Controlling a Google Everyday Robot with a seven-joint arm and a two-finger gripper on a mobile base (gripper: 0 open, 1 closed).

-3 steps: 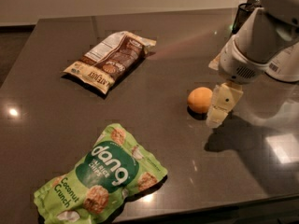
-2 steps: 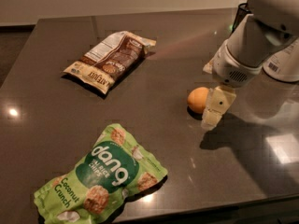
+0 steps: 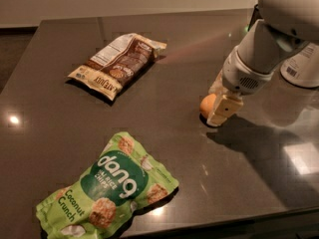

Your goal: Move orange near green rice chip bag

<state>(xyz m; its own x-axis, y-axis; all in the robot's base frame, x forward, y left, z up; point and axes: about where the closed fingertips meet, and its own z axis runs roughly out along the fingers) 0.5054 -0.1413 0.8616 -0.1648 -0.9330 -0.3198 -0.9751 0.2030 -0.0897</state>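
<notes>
1. Dark, glossy stone-like material made up the surface point(image 3: 55, 128) in the single camera view, with small spots of reflected light on it.
2. At the right of the surface sat the orange point(image 3: 206, 104), small and round, with only its left part showing because the claw stood in front of the rest.
3. Coming down from the upper right, the robot's white arm point(image 3: 264, 49) ended in the cream-coloured claw point(image 3: 220, 111), which was low over the surface and right against the orange on its right side.
4. Whether the claw was spread, pressed together or pinching the fruit could not be told from this angle.
5. Lying flat near the front left edge was the green rice chip bag point(image 3: 110, 189), well apart from the orange, its white "dang" lettering and "Coconut Crunch" text facing up, with round rice chips pictured on it.
6. Farther back on the left lay a brown-and-cream snack bag point(image 3: 117, 63), flat and set at a slant, well apart from both the green bag and the orange.
7. The arm cast a broad shadow on the surface to the right of the orange.
</notes>
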